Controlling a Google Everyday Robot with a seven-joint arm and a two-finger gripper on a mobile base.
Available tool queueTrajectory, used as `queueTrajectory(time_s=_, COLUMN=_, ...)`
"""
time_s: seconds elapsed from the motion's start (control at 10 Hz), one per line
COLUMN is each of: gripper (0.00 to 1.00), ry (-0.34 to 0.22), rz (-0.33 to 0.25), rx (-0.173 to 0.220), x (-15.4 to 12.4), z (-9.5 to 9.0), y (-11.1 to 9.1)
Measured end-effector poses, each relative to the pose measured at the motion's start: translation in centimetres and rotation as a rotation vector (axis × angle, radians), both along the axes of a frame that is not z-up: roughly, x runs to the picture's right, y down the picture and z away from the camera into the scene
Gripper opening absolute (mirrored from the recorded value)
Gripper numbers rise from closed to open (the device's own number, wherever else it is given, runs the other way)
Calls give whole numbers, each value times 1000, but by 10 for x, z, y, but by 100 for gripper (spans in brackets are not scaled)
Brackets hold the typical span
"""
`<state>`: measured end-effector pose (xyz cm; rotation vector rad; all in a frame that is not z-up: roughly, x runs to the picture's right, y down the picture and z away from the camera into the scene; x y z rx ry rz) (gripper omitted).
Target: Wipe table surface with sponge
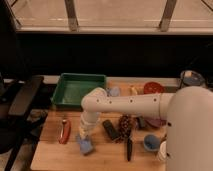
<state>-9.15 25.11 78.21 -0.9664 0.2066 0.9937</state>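
Gripper [84,134] points down over front-left worktop [52,156]; open or closed: cannot tell. Blue sponge [86,146] directly beneath tip, seemingly touching, long axis slanting toward front-right. Judged: no sideways approach needed.

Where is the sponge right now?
In the camera view, the blue sponge sits near the front edge of the wooden table, directly under the gripper, between a red tool and a black object.
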Motion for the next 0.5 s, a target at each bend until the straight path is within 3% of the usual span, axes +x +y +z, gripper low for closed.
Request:
queueTrajectory(time_s=0.2, gripper=0, ry=41, rz=-5, rx=5, x=36, z=7, y=-6)
queueTrajectory(time_s=0.5, gripper=1, ry=50, rz=-19, rx=21, x=47, z=14, y=-18)
